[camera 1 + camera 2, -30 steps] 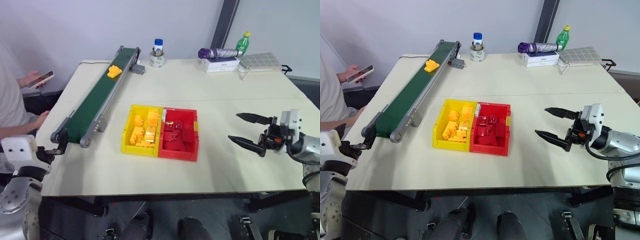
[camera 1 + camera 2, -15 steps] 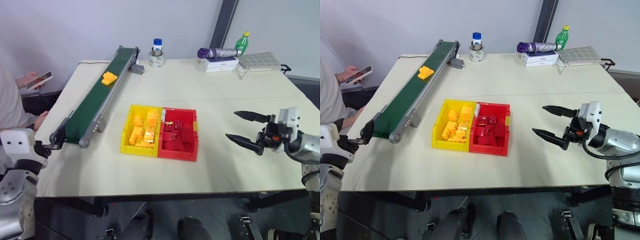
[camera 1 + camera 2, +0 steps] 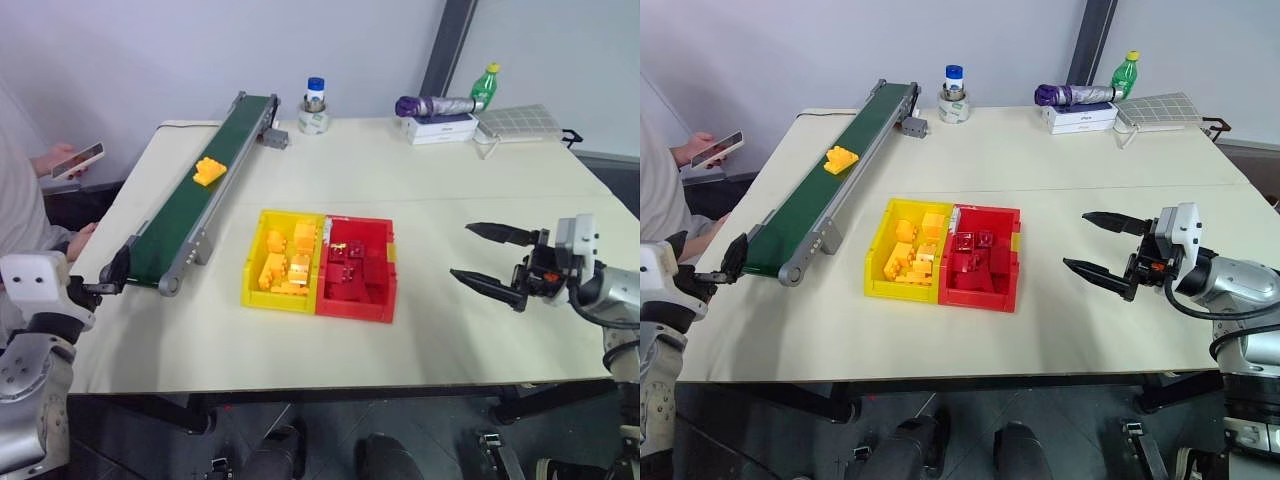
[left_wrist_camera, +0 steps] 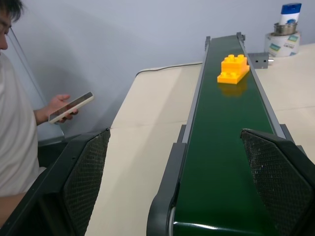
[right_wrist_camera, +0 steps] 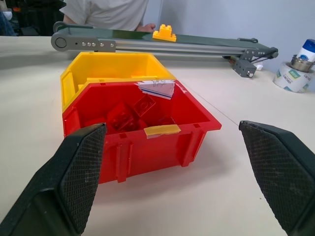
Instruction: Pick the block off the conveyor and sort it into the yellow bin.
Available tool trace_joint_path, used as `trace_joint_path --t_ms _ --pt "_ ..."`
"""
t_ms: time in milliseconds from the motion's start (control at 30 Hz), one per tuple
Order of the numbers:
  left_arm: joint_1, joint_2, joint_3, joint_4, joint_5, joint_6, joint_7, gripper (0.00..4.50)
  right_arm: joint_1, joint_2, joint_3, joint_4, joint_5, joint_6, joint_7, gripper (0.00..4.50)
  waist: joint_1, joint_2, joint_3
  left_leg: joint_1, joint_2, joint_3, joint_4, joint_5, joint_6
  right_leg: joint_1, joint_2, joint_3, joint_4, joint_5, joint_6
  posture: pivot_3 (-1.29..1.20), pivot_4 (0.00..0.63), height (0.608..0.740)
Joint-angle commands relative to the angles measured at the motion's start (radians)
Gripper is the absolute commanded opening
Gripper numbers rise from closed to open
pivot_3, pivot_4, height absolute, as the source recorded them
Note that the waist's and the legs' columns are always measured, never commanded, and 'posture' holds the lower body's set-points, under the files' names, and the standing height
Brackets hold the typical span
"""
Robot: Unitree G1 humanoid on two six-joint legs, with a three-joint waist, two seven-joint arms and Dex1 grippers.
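Note:
The yellow-orange block (image 3: pixel 209 170) rides on the dark green belt of the conveyor (image 3: pixel 178 222), about midway along it, and shows straight ahead in the left wrist view (image 4: pixel 233 69). My left gripper (image 3: pixel 105 280) hangs open just off the belt's near end, apart from the block. The yellow bin (image 3: pixel 251 264) sits mid-table with several yellow bricks inside, joined to a red bin (image 3: pixel 357 306) of dark red bricks. To the right of both bins, my right gripper (image 3: pixel 460 250) stands open and empty, pointing at the red bin (image 5: pixel 147 147).
A person holding a phone (image 3: pixel 78 157) sits beyond the table's left edge, close to my left arm. At the table's far side stand a blue-lidded jar (image 3: pixel 316 108), a purple umbrella (image 3: pixel 435 105) on a white box, a green bottle (image 3: pixel 486 85) and a checked mat (image 3: pixel 518 122).
The block has travelled down the belt toward the near end and my left gripper. Both grippers have stayed open and about where they were.

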Motion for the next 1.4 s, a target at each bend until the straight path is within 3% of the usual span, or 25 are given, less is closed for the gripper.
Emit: trace_joint_path --t_ms 33,233,400,700,933,1200,1300,1400 --pt "-0.020 0.015 0.006 -0.031 -0.005 0.000 0.007 4.46 -0.023 -0.001 -0.017 0.000 0.017 -0.014 0.008 4.50 0.000 0.000 0.000 0.000 0.000 0.000 0.000 0.000 0.000 0.000 0.000 0.000 0.000 0.000 0.000 0.00 0.150 0.740" --pt "-0.094 0.055 -0.022 -0.001 -0.007 0.066 -0.002 4.46 -0.022 0.001 -0.015 0.010 0.010 -0.027 0.015 4.50 0.002 0.000 0.000 0.000 0.000 0.000 0.000 0.000 0.000 0.000 0.000 0.000 0.000 0.000 0.000 0.00 0.150 0.740" --pt "-0.187 0.125 -0.093 0.098 -0.027 0.112 -0.112 4.46 -0.022 0.008 -0.010 0.015 0.005 -0.037 0.015 4.50 0.001 0.000 0.000 0.000 0.000 0.000 0.000 0.000 0.000 0.000 0.000 0.000 0.000 0.000 0.000 0.00 0.150 0.740" --pt "-0.476 0.261 -0.222 0.496 0.009 0.070 -0.339 4.46 -0.006 0.016 -0.012 0.011 0.000 -0.054 0.012 4.50 0.000 0.000 0.000 0.000 0.000 0.000 0.000 0.000 0.000 -0.001 0.001 -0.001 0.000 0.000 0.000 0.00 0.150 0.740" --pt "-0.621 0.255 -0.294 0.726 0.033 -0.032 -0.491 4.46 0.017 0.016 -0.024 -0.002 0.002 -0.061 0.004 4.50 -0.001 0.000 0.000 0.000 -0.001 0.000 0.000 0.000 0.000 -0.001 0.000 0.000 0.000 0.002 0.004 0.00 0.150 0.740" --pt "-0.682 0.241 -0.324 0.871 0.081 -0.115 -0.512 4.46 0.037 0.010 -0.035 -0.010 0.005 -0.063 -0.002 4.50 -0.002 0.000 0.000 0.000 -0.001 0.000 0.000 0.000 0.000 -0.001 0.000 0.000 0.001 0.002 0.004 0.00 0.150 0.740" --pt "-0.655 0.239 -0.328 0.863 0.097 -0.130 -0.505 3.69 0.037 0.008 -0.036 -0.007 0.004 -0.066 -0.004 4.50 -0.002 0.000 0.000 0.000 -0.001 0.000 0.000 0.000 0.000 -0.001 0.000 0.000 0.001 0.002 0.004 0.00 0.150 0.740" --pt "-0.639 0.229 -0.308 0.822 0.072 -0.121 -0.499 2.24 0.034 0.008 -0.036 -0.001 0.002 -0.068 -0.003 4.50 -0.002 0.000 0.000 0.000 -0.001 0.000 0.000 0.000 0.000 -0.001 0.000 0.000 0.001 0.003 0.004 0.00 0.150 0.740"
